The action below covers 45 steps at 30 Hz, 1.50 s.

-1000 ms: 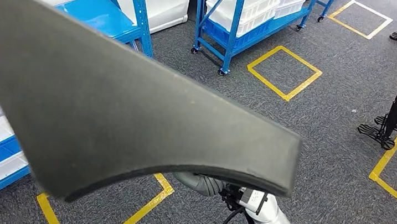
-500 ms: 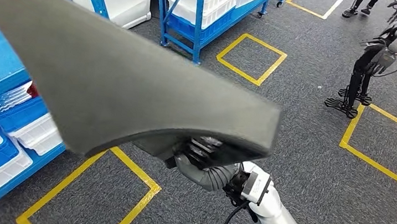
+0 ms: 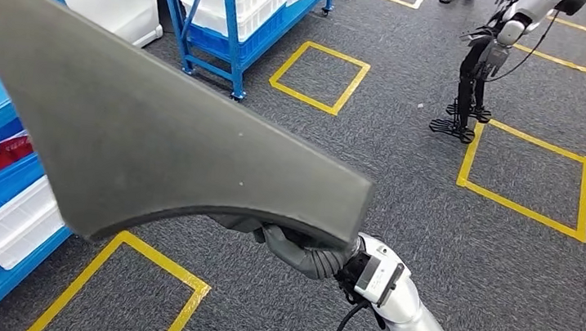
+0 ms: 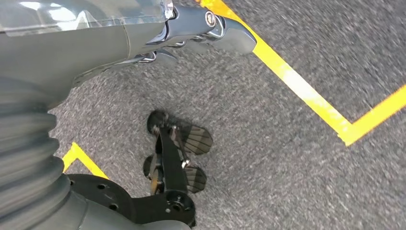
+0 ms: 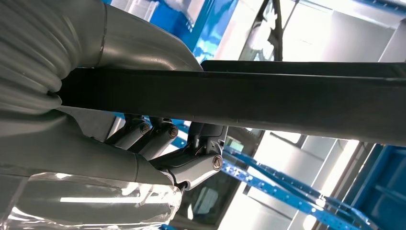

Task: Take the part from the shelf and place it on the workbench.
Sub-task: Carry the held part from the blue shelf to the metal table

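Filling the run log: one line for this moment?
phase: carrying | right hand: holds grey part from below | left hand: hangs above carpet, holds nothing | workbench: unseen

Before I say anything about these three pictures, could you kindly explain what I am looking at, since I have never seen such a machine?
This is a two-legged humanoid robot with two silver arms, each ending in a hand. One picture comes from a camera high on its body, looking forward and down. The big dark grey slab is the part it has to carry to a workbench. Its right hand grips the part's lower edge from beneath. Around it are grey carpet with yellow taped squares, blue shelves with white bins, and another robot standing farther off.

The other two pictures come from wrist cameras. The right one shows the fingers closed under the part. The left hand hangs above the floor, holding nothing.
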### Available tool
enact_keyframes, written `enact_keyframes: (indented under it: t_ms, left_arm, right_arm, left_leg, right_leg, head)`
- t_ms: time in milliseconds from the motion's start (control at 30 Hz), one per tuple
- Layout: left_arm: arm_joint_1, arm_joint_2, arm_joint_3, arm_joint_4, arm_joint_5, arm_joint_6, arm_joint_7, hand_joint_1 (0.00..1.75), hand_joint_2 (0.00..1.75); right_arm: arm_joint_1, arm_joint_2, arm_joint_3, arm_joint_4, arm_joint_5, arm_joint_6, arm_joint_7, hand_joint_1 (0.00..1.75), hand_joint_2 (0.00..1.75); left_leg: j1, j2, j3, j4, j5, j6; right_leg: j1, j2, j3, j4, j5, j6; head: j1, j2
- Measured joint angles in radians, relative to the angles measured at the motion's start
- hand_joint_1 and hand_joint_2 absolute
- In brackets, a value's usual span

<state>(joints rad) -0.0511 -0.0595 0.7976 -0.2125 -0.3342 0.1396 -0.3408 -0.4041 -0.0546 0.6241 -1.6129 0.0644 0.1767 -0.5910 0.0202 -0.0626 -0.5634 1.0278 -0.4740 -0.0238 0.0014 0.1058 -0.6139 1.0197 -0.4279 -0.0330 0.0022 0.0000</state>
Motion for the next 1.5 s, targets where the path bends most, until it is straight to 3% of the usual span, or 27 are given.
enact_keyframes:
  t_ms: [33, 100, 167, 233, 300, 333, 367, 400, 467, 533, 600, 667, 733, 800, 833, 867, 933, 1000, 1067, 1133, 1200, 1267, 1333, 1367, 1400, 1433, 1500]
  left_arm:
    - [0.000, 0.000, 0.000, 0.000, 0.001, 0.000, 0.000, 0.00, 1.75]
    - [-0.002, -0.001, 0.001, 0.000, 0.002, 0.001, 0.000, 0.00, 1.75]
    - [-0.004, -0.002, 0.001, 0.000, 0.002, 0.002, 0.000, 0.00, 1.75]
    - [-0.004, -0.002, 0.001, 0.000, 0.002, 0.005, -0.001, 0.00, 1.75]
    - [-0.002, -0.002, 0.001, 0.000, 0.001, 0.009, -0.001, 0.00, 1.75]
    - [-0.001, -0.002, 0.001, 0.000, 0.001, 0.010, -0.001, 0.00, 1.75]
    - [-0.001, -0.002, 0.001, 0.000, 0.000, 0.012, -0.002, 0.00, 1.75]
    - [-0.002, -0.002, 0.001, 0.000, -0.001, 0.012, -0.004, 0.00, 1.75]
    - [-0.004, -0.002, 0.001, 0.000, -0.004, 0.011, -0.008, 0.00, 1.75]
    - [-0.004, -0.002, 0.002, 0.000, -0.008, 0.007, -0.011, 0.00, 1.75]
    - [-0.005, -0.001, 0.002, 0.000, -0.011, 0.001, -0.015, 0.00, 1.75]
    - [-0.006, -0.002, 0.002, 0.000, -0.012, -0.004, -0.017, 0.00, 1.75]
    - [-0.005, -0.003, 0.001, 0.000, -0.015, -0.006, -0.020, 0.00, 1.75]
    - [-0.002, -0.004, 0.001, 0.000, -0.016, -0.007, -0.021, 0.00, 1.75]
    - [0.000, -0.004, 0.001, 0.000, -0.016, -0.006, -0.022, 0.00, 1.75]
    - [0.000, -0.004, 0.002, 0.000, -0.016, -0.006, -0.022, 0.00, 1.75]
    - [0.000, -0.004, 0.002, 0.000, -0.016, -0.006, -0.024, 0.00, 1.75]
    - [-0.001, -0.003, 0.002, 0.000, -0.016, -0.005, -0.027, 0.00, 1.75]
    - [-0.001, -0.003, 0.004, 0.000, -0.016, -0.004, -0.029, 0.00, 1.75]
    - [-0.001, -0.004, 0.006, 0.000, -0.017, -0.003, -0.031, 0.00, 1.75]
    - [-0.002, -0.004, 0.006, 0.000, -0.021, -0.005, -0.033, 0.00, 1.75]
    - [-0.001, -0.003, 0.006, 0.000, -0.027, -0.009, -0.032, 0.00, 1.75]
    - [0.003, -0.003, 0.006, 0.000, -0.031, -0.013, -0.030, 0.00, 1.75]
    - [0.004, -0.003, 0.006, 0.000, -0.031, -0.015, -0.030, 0.00, 1.75]
    - [0.004, -0.003, 0.007, 0.000, -0.030, -0.016, -0.029, 0.00, 1.75]
    - [0.003, -0.003, 0.007, 0.000, -0.030, -0.017, -0.029, 0.00, 1.75]
    - [0.002, -0.003, 0.008, 0.000, -0.027, -0.017, -0.029, 0.00, 1.75]
  right_arm:
    - [0.000, -0.002, 0.000, -0.001, 0.000, 0.000, -0.001, 1.75, 1.75]
    - [0.001, -0.007, -0.001, -0.001, -0.001, -0.001, -0.002, 1.75, 1.75]
    - [-0.002, -0.012, -0.002, -0.001, -0.002, -0.004, -0.002, 1.75, 1.75]
    - [-0.008, -0.014, -0.003, 0.001, -0.005, -0.009, -0.003, 1.75, 1.75]
    - [-0.011, -0.014, -0.003, 0.006, -0.007, -0.013, -0.002, 1.75, 1.75]
    - [-0.011, -0.015, -0.003, 0.010, -0.008, -0.014, -0.002, 1.75, 1.75]
    - [-0.011, -0.015, -0.003, 0.014, -0.009, -0.016, -0.001, 1.75, 1.75]
    - [-0.012, -0.015, -0.004, 0.018, -0.010, -0.017, -0.001, 1.75, 1.75]
    - [-0.014, -0.015, -0.007, 0.024, -0.013, -0.019, -0.001, 1.75, 1.75]
    - [-0.016, -0.015, -0.013, 0.030, -0.016, -0.025, -0.001, 1.75, 1.75]
    - [-0.014, -0.016, -0.023, 0.038, -0.017, -0.032, -0.001, 1.75, 1.75]
    - [-0.014, -0.017, -0.034, 0.048, -0.019, -0.035, -0.001, 1.75, 1.75]
    - [-0.017, -0.016, -0.043, 0.062, -0.023, -0.035, -0.002, 1.75, 1.75]
    - [-0.019, -0.015, -0.051, 0.086, -0.028, -0.033, -0.002, 1.75, 1.75]
    - [-0.019, -0.015, -0.055, 0.099, -0.029, -0.032, -0.003, 1.75, 1.75]
    - [-0.020, -0.015, -0.059, 0.114, -0.030, -0.031, -0.004, 1.75, 1.75]
    - [-0.027, -0.015, -0.065, 0.140, -0.030, -0.029, -0.008, 1.75, 1.75]
    - [-0.037, -0.015, -0.071, 0.163, -0.030, -0.025, -0.017, 1.75, 1.75]
    - [-0.043, -0.017, -0.077, 0.182, -0.029, -0.020, -0.025, 1.75, 1.75]
    - [-0.043, -0.024, -0.083, 0.192, -0.028, -0.017, -0.032, 1.75, 1.75]
    - [-0.042, -0.036, -0.090, 0.194, -0.028, -0.017, -0.041, 1.75, 1.75]
    - [-0.035, -0.050, -0.097, 0.188, -0.027, -0.018, -0.052, 1.75, 1.75]
    - [-0.018, -0.063, -0.102, 0.174, -0.027, -0.018, -0.058, 1.75, 1.75]
    - [-0.008, -0.069, -0.103, 0.163, -0.027, -0.018, -0.059, 1.75, 1.75]
    - [0.001, -0.075, -0.104, 0.151, -0.027, -0.018, -0.060, 1.75, 1.75]
    - [0.007, -0.080, -0.105, 0.136, -0.027, -0.018, -0.060, 1.75, 1.75]
    - [0.013, -0.087, -0.110, 0.102, -0.028, -0.018, -0.060, 1.75, 1.75]
  left_leg:
    - [-0.001, -0.012, 0.008, -0.019, 0.001, 0.002]
    - [-0.002, 0.001, 0.013, -0.029, 0.004, 0.007]
    - [0.000, 0.026, 0.019, -0.044, 0.013, 0.019]
    - [-0.002, 0.052, 0.023, -0.052, 0.016, 0.027]
    - [-0.004, 0.078, 0.022, -0.050, 0.014, 0.029]
    - [-0.004, 0.091, 0.022, -0.050, 0.013, 0.029]
    - [-0.004, 0.103, 0.022, -0.049, 0.011, 0.028]
    - [-0.004, 0.114, 0.023, -0.047, 0.009, 0.025]
    - [-0.007, 0.132, 0.024, -0.039, 0.001, 0.015]
    - [-0.011, 0.147, 0.025, -0.034, -0.007, 0.003]
    - [-0.010, 0.163, 0.030, -0.035, -0.010, -0.009]
    - [-0.005, 0.148, 0.028, -0.020, -0.027, -0.019]
    - [-0.001, 0.103, -0.011, 0.071, -0.081, -0.023]
    - [-0.001, 0.078, -0.077, 0.207, -0.137, -0.022]
    - [-0.001, 0.074, -0.101, 0.247, -0.143, -0.021]
    - [-0.001, 0.071, -0.108, 0.251, -0.129, -0.019]
    - [-0.001, 0.055, -0.072, 0.149, -0.055, -0.012]
    - [0.001, 0.007, -0.023, 0.028, -0.003, -0.005]
    - [-0.001, -0.020, -0.007, -0.013, 0.002, 0.000]
    - [-0.003, -0.004, -0.003, -0.023, 0.008, 0.009]
    - [-0.001, 0.018, 0.006, -0.039, 0.016, 0.022]
    - [-0.004, 0.045, 0.011, -0.048, 0.019, 0.032]
    - [-0.008, 0.071, 0.012, -0.047, 0.017, 0.036]
    - [-0.009, 0.084, 0.012, -0.046, 0.015, 0.036]
    - [-0.009, 0.096, 0.012, -0.045, 0.013, 0.035]
    - [-0.009, 0.107, 0.013, -0.043, 0.010, 0.034]
    - [-0.013, 0.127, 0.016, -0.036, 0.001, 0.026]
  right_leg:
    - [-0.002, 0.010, -0.004, 0.001, 0.002, 0.006]
    - [-0.007, 0.026, -0.011, -0.001, 0.007, 0.020]
    - [-0.004, -0.013, -0.025, 0.023, -0.010, 0.030]
    - [-0.004, -0.075, -0.074, 0.124, -0.067, 0.037]
    - [-0.010, -0.093, -0.137, 0.252, -0.118, 0.044]
    - [-0.014, -0.095, -0.151, 0.281, -0.121, 0.047]
    - [-0.017, -0.099, -0.145, 0.271, -0.107, 0.049]
    - [-0.020, -0.106, -0.118, 0.222, -0.078, 0.051]
    - [-0.019, -0.144, -0.041, 0.082, -0.026, 0.048]
    - [-0.012, -0.168, -0.004, 0.010, -0.013, 0.038]
    - [-0.006, -0.153, -0.006, 0.005, -0.015, 0.025]
    - [-0.009, -0.133, -0.004, -0.002, -0.011, 0.014]
    - [-0.012, -0.113, 0.000, -0.007, -0.008, 0.003]
    - [-0.008, -0.090, 0.000, -0.007, -0.007, -0.003]
    - [-0.006, -0.076, 0.000, -0.006, -0.007, -0.003]
    - [-0.005, -0.063, 0.000, -0.005, -0.008, -0.004]
    - [-0.004, -0.035, 0.001, -0.001, -0.009, -0.002]
    - [-0.005, -0.012, -0.004, 0.004, -0.009, 0.004]
    - [-0.011, 0.008, -0.012, 0.005, -0.004, 0.017]
    - [-0.015, 0.024, -0.017, 0.000, 0.001, 0.032]
    - [-0.011, -0.012, -0.027, 0.023, -0.015, 0.041]
    - [-0.008, -0.072, -0.077, 0.129, -0.074, 0.047]
    - [-0.011, -0.094, -0.141, 0.261, -0.129, 0.053]
    - [-0.013, -0.096, -0.154, 0.285, -0.131, 0.054]
    - [-0.014, -0.099, -0.145, 0.270, -0.115, 0.055]
    - [-0.014, -0.106, -0.116, 0.216, -0.085, 0.054]
    - [-0.010, -0.149, -0.037, 0.072, -0.032, 0.048]
  head:
    - [0.000, 0.000]
    - [-0.001, 0.000]
    - [0.001, 0.000]
    - [0.004, 0.000]
    - [0.005, 0.000]
    - [0.005, 0.000]
    - [0.006, 0.000]
    - [0.006, 0.000]
    - [0.005, 0.000]
    - [0.005, 0.000]
    - [0.004, 0.000]
    - [0.002, 0.000]
    - [-0.002, 0.000]
    - [-0.005, 0.000]
    - [-0.006, 0.000]
    - [-0.006, 0.000]
    - [-0.006, 0.000]
    - [-0.005, 0.000]
    - [-0.006, 0.000]
    - [-0.008, 0.000]
    - [-0.006, 0.000]
    - [-0.003, 0.000]
    - [-0.002, 0.000]
    - [-0.002, 0.000]
    - [-0.002, 0.000]
    - [-0.002, 0.000]
    - [-0.002, 0.000]
